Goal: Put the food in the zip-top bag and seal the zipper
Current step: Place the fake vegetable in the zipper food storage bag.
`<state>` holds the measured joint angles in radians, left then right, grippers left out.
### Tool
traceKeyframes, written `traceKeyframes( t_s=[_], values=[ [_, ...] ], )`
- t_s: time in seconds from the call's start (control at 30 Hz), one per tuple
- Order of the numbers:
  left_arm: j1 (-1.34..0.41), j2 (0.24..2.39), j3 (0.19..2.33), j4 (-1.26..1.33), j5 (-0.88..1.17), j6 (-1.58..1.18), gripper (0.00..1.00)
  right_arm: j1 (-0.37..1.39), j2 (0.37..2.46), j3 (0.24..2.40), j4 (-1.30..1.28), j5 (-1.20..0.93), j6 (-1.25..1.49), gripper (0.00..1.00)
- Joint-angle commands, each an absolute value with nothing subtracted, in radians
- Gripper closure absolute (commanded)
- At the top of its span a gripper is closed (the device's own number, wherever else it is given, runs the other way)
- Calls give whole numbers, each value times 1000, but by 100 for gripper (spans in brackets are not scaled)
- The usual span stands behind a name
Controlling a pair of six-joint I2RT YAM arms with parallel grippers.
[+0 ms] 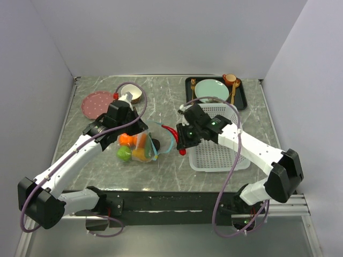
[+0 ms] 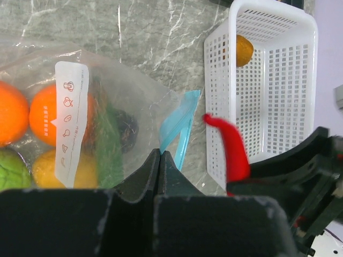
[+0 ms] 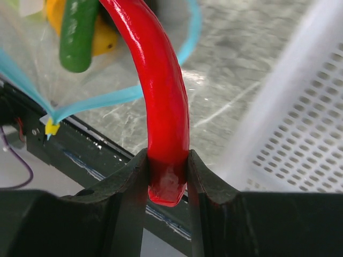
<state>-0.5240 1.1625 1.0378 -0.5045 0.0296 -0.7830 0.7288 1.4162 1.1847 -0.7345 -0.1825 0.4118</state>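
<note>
The clear zip-top bag [image 1: 138, 147] lies at the table's middle, holding two oranges [image 2: 53, 115], a green apple [image 2: 9, 170], a yellow fruit [image 2: 51, 170], a green cucumber [image 2: 110, 152] and a dark round thing [image 2: 127, 128]. My left gripper [image 2: 159, 152] is shut on the bag's teal-blue zipper [image 2: 177, 126] and holds the mouth up; it also shows in the top view [image 1: 143, 130]. My right gripper [image 3: 167, 160] is shut on the red chili [image 3: 161, 91], whose tip points into the open mouth [image 3: 107, 99]. A yellow-brown fruit [image 2: 244, 51] lies in the basket.
The white mesh basket [image 1: 217, 150] stands right of the bag, under my right arm. A black tray [image 1: 241, 99] with a teal plate, cup and cutlery is at the back right. A pink plate [image 1: 96, 104] and a bowl [image 1: 131, 92] sit at the back left.
</note>
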Motion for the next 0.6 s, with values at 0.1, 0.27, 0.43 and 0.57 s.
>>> traceKeyframes(
  t_s=[0.1, 0.27, 0.43, 0.57],
  values=[
    [-522, 1160, 1054, -472, 37, -785, 99, 793, 1511, 1272, -752, -187, 371, 86],
    [-522, 1160, 1055, -474, 41, -776, 99, 816, 1554, 1302, -749, -187, 371, 85],
    [-522, 1167, 1052, -471, 44, -779, 99, 816, 1627, 1408, -770, -161, 341, 84],
    [-522, 1163, 1055, -471, 48, -778, 99, 815, 1728, 1505, -799, -170, 311, 82]
  ],
)
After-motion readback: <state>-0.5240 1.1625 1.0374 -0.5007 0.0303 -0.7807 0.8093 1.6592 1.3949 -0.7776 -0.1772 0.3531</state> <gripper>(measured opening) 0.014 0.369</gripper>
